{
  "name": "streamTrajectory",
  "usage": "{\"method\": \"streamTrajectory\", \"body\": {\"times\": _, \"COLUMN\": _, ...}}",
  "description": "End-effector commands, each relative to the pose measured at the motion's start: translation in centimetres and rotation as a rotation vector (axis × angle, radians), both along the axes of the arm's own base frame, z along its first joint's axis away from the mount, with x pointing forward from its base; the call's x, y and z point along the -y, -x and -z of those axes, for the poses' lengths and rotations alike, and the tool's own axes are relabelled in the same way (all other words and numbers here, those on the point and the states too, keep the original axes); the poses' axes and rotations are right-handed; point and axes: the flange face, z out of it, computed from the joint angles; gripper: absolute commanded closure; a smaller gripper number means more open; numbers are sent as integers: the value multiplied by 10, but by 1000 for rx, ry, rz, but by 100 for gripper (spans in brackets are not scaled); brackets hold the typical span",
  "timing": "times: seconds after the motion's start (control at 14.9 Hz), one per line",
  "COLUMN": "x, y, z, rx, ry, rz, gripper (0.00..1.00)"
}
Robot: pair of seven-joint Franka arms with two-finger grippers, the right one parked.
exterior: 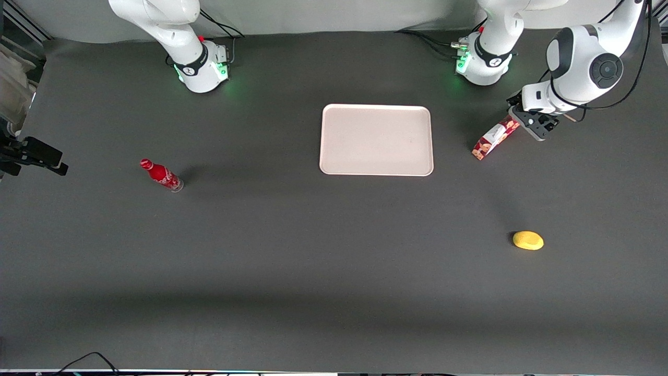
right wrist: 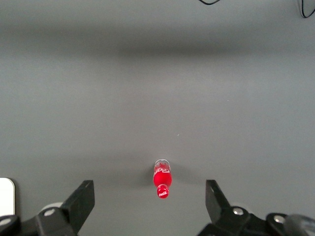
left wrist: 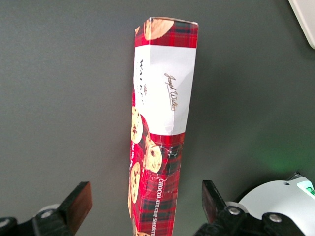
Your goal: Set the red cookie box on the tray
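Front view: the red cookie box [exterior: 493, 138] lies on the dark surface [exterior: 313, 250] toward the working arm's end, well apart from the tray [exterior: 376, 139], at about three o'clock from it. The box runs slantwise, one end nearer the front camera, the other reaching up to the gripper [exterior: 532, 125], which sits at the box's one-o'clock end.

Left wrist view: the fingers [left wrist: 78, 204] stand wide open, one on each side of the box's near end, with a clear gap of bare surface between each finger and the carton; they hold nothing. The box stretches lengthwise away from the gripper, its white label patch facing the camera.

Elsewhere on the surface: a small red bottle [exterior: 162, 175] toward the parked arm's end, and a yellow object [exterior: 528, 240] nearer the front camera than the box.
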Motion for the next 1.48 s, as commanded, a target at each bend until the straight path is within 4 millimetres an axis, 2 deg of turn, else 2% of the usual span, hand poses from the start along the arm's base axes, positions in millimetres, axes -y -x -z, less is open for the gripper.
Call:
{"method": "streamTrajectory", "body": {"times": 0.0, "x": 7, "y": 27, "z": 25, "rx": 31, "ry": 5, "rz": 28, "gripper": 0}}
{"method": "streamTrajectory", "body": {"times": 0.2, "x": 9, "y": 24, "z": 37, "rx": 34, "ry": 1, "rz": 31, "gripper": 0}}
{"method": "streamTrajectory", "body": {"times": 0.81, "x": 16, "y": 34, "z": 73, "rx": -60, "ry": 3, "rz": 42, "gripper": 0}}
{"method": "streamTrajectory", "body": {"times": 0.94, "x": 21, "y": 32, "z": 76, "rx": -44, "ry": 1, "rz": 61, "gripper": 2}}
{"method": "streamTrajectory", "body": {"times": 1.01, "x": 23, "y": 32, "z": 78, "rx": -47, "ry": 1, "rz": 67, "gripper": 12}}
{"method": "streamTrajectory", "body": {"times": 1.21, "x": 23, "y": 30, "z": 77, "rx": -40, "ry": 0, "rz": 67, "gripper": 81}}
{"method": "streamTrajectory", "body": {"times": 1.28, "x": 23, "y": 28, "z": 76, "rx": -35, "ry": 0, "rz": 70, "gripper": 100}}
{"method": "streamTrajectory", "body": {"times": 1.41, "x": 23, "y": 24, "z": 73, "rx": -28, "ry": -1, "rz": 71, "gripper": 100}}
